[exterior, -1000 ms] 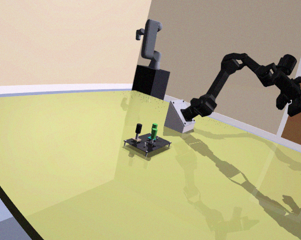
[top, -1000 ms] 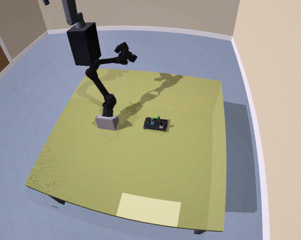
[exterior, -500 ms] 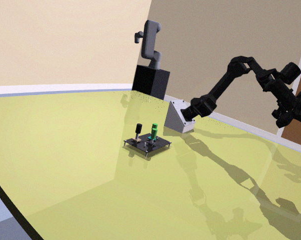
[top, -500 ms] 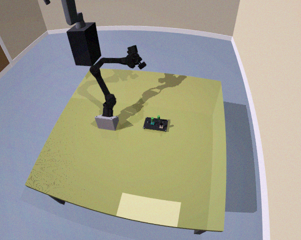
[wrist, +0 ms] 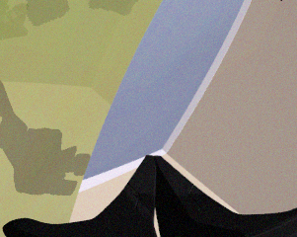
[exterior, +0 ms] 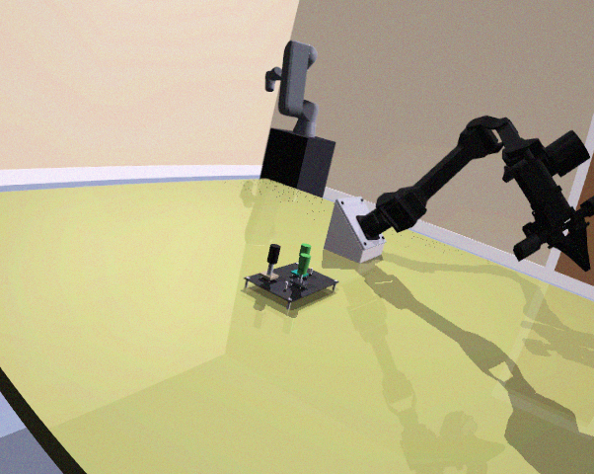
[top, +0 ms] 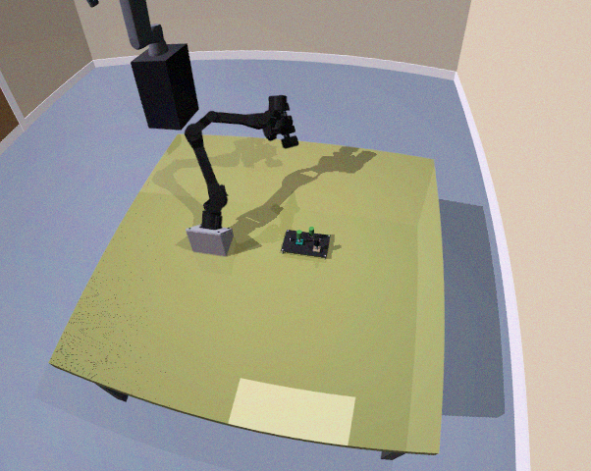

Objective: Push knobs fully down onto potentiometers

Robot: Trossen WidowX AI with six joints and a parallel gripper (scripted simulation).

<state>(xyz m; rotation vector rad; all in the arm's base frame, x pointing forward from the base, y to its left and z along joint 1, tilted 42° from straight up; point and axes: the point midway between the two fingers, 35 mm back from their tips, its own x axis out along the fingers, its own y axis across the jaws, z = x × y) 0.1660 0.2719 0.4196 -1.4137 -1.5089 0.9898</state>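
Black board (exterior: 307, 286), green knobs (exterior: 304, 263) (one black (exterior: 273, 253)), yellow-green table (exterior: 134, 331).

The circuit board (top: 306, 245) sat on the yellow table (top: 184, 329), with open table top on every side. Three knobs (two green (exterior: 304, 260), one black (exterior: 273, 253)) stuck up from it. The grey arm base (top: 209, 240) stood near the board. The gripper (exterior: 575, 250) hung high, well away from the board.
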